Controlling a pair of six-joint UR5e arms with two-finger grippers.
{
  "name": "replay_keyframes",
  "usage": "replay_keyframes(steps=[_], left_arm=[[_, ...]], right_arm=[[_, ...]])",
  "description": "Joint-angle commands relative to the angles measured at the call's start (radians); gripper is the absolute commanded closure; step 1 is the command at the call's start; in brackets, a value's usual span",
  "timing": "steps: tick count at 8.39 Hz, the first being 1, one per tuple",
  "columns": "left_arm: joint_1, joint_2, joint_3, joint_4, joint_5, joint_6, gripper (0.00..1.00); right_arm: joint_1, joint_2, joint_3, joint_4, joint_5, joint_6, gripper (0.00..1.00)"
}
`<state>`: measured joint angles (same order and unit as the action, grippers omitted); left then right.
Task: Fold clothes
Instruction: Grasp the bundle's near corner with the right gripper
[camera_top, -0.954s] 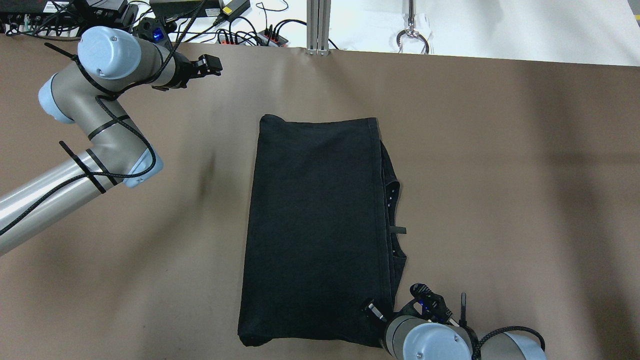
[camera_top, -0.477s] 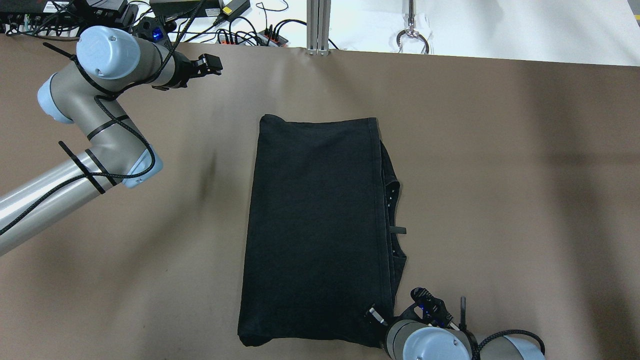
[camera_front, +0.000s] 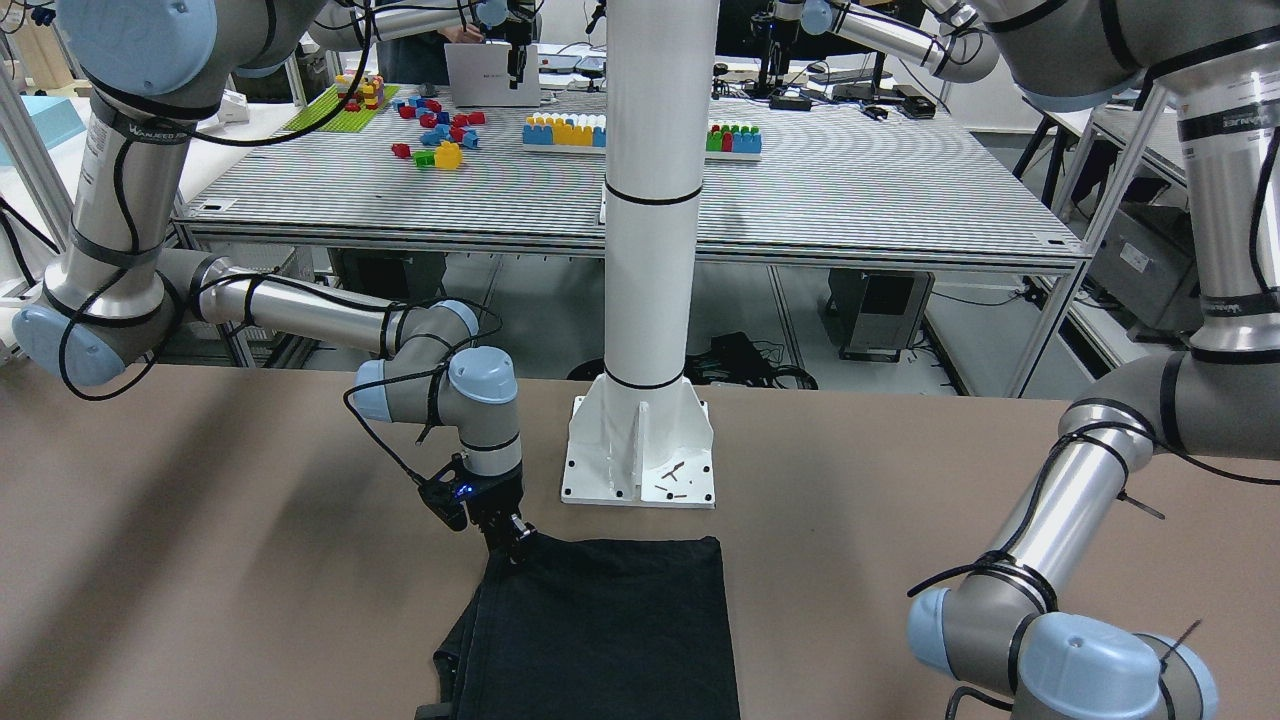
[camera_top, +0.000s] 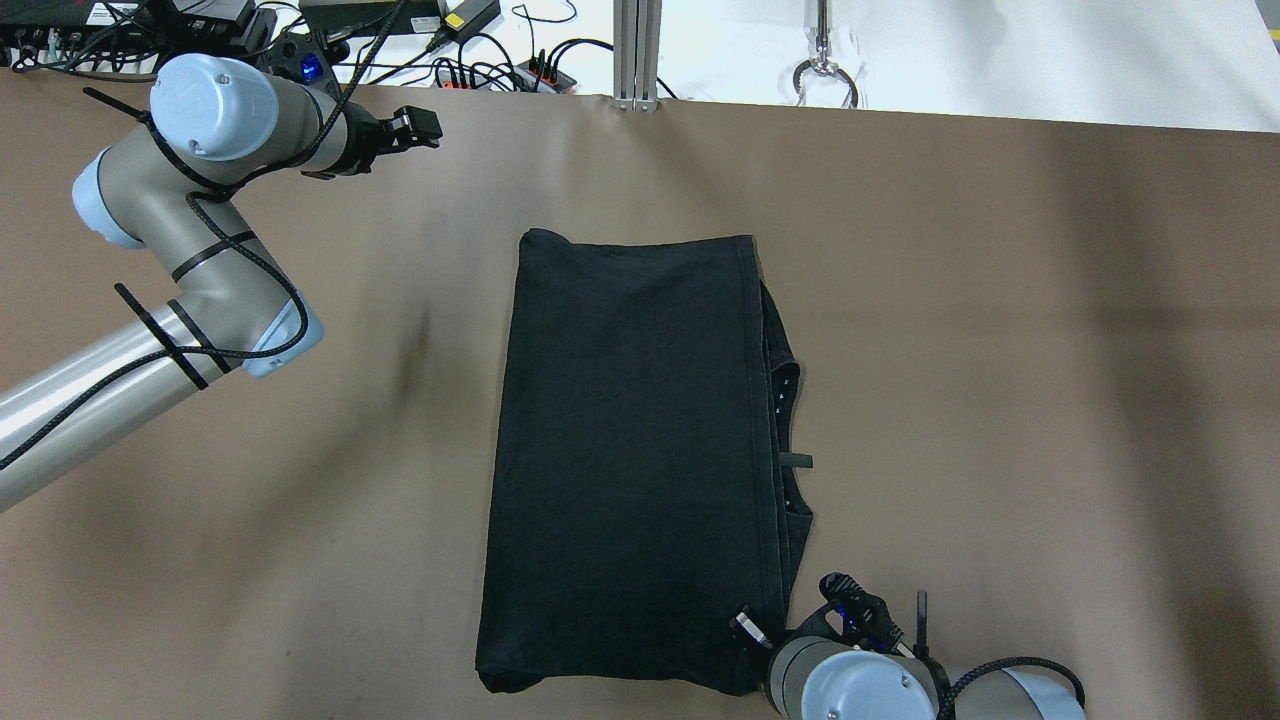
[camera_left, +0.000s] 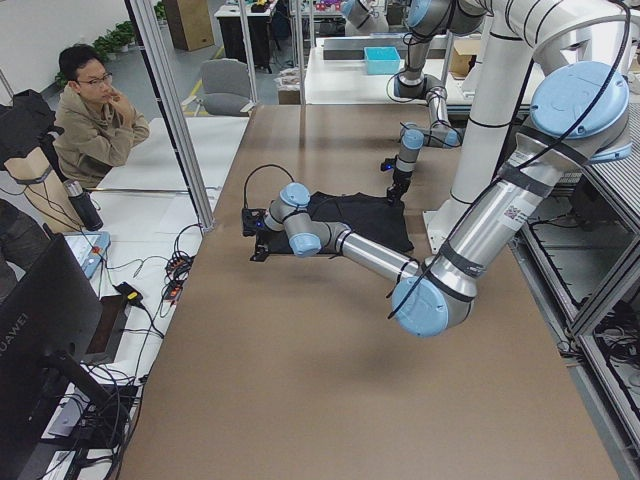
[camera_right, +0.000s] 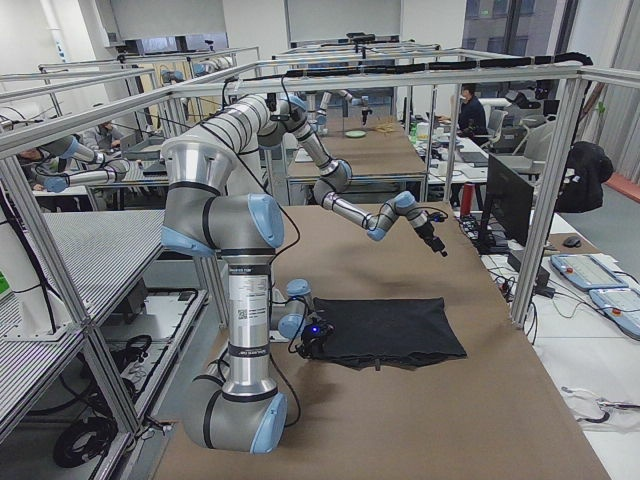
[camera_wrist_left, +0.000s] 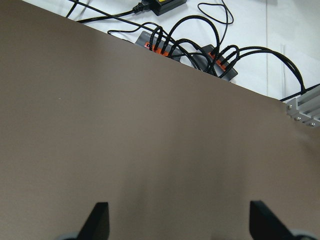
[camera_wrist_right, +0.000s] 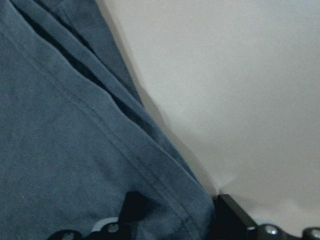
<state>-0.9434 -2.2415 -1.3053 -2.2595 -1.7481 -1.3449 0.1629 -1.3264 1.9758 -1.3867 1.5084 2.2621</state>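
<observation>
Both arms have barely moved in the last second. The garment hasn't stirred. I've got wide bare table (camera_top: 1000, 350) on either side. The garment (camera_top: 630, 450) lies flat mid-table, hemmed edge on its right. Left gripper (camera_top: 415, 125) hovers far left by the table's far edge, fingers (camera_wrist_left: 98, 217) spread wide on nothing. Right gripper (camera_front: 515, 530) sits at the garment's near right corner, fingers straddling the hem; I can't tell if they're pinching.

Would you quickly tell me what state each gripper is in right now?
Left gripper: open, empty, over the bare table.
Right gripper: straddles a corner of the garment; grip cannot be told.
</observation>
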Motion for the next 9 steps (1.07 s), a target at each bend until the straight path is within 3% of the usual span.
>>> replay_keyframes(steps=[1,3,5,7,9], left_arm=[[0.002,0.026,-0.031,0.001,0.002,0.000,0.00],[0.008,0.028,-0.029,0.003,0.004,0.000,0.00],[0.008,0.030,-0.031,0.001,0.002,0.000,0.00],[0.008,0.051,-0.063,0.003,0.001,-0.029,0.00],[0.024,0.118,-0.196,0.006,-0.014,-0.165,0.00]], right_arm=[[0.010,0.004,0.009,0.000,0.001,0.014,0.77],[0.010,0.010,0.008,0.000,0.001,0.026,0.99],[0.018,0.019,0.027,-0.002,0.001,0.056,1.00],[0.021,0.006,0.108,-0.014,0.010,0.056,1.00],[0.013,0.004,0.118,-0.014,0.012,0.056,1.00]])
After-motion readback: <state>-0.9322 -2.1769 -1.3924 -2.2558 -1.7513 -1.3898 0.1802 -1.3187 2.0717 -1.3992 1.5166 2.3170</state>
